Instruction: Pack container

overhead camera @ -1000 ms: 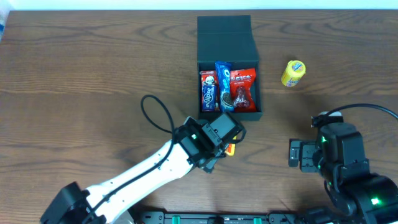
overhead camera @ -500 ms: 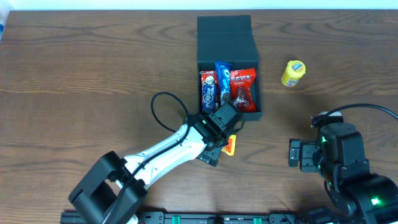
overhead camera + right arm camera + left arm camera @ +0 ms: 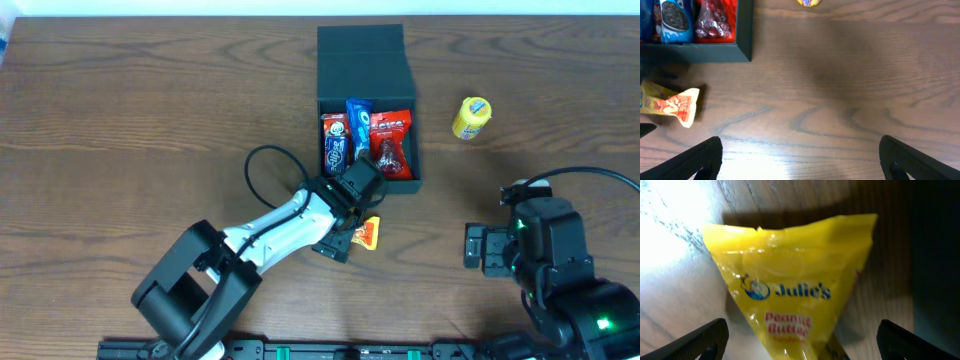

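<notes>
Toward the far middle of the surface [image 3: 150, 120], finding the container [image 3: 360, 60] lid-open, three snack packets [image 3: 365, 140] inside. Just before its near wall, straddling a yellow peanut-butter packet [image 3: 790, 280] with left pincer [image 3: 801, 339] spread. Off right, holding right pincer [image 3: 800, 157] spread too, pinching nothing.

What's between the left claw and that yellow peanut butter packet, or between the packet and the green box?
Nothing visible. The open left claw sits right over the yellow packet on the table, just in front of the container; only its front wall must be cleared.
</notes>
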Action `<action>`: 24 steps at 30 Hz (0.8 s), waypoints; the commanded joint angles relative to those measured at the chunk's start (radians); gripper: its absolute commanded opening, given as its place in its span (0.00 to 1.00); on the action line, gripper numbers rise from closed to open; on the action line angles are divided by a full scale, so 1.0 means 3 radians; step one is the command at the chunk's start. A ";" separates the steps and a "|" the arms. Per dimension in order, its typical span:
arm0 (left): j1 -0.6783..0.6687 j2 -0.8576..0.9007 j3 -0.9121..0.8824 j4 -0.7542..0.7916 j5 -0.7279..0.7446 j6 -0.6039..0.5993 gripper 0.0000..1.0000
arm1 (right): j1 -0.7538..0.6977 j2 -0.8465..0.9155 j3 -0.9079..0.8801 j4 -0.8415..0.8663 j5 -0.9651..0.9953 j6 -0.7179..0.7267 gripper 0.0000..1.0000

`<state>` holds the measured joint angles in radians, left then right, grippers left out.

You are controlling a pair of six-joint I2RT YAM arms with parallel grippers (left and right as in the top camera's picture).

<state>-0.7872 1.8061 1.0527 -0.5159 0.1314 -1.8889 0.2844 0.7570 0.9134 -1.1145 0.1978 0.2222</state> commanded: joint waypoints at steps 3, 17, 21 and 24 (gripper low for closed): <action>0.0018 0.0083 -0.0017 -0.0008 0.0029 -0.0039 0.96 | -0.0052 -0.0015 0.0005 -0.0005 0.0011 -0.0022 0.99; 0.0004 0.0083 -0.0017 -0.0006 0.0055 -0.0039 0.64 | -0.0052 -0.0015 0.0005 -0.0005 0.0011 -0.0022 0.99; 0.0003 0.0083 -0.0017 -0.0008 0.0062 -0.0039 0.55 | -0.0052 -0.0015 0.0005 -0.0005 0.0011 -0.0022 0.99; 0.0001 0.0083 -0.0017 -0.0008 0.0062 -0.0039 0.50 | -0.0052 -0.0015 0.0005 -0.0005 0.0011 -0.0022 0.99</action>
<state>-0.7872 1.8183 1.0527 -0.5156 0.1513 -1.8893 0.2844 0.7570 0.9134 -1.1145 0.1978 0.2222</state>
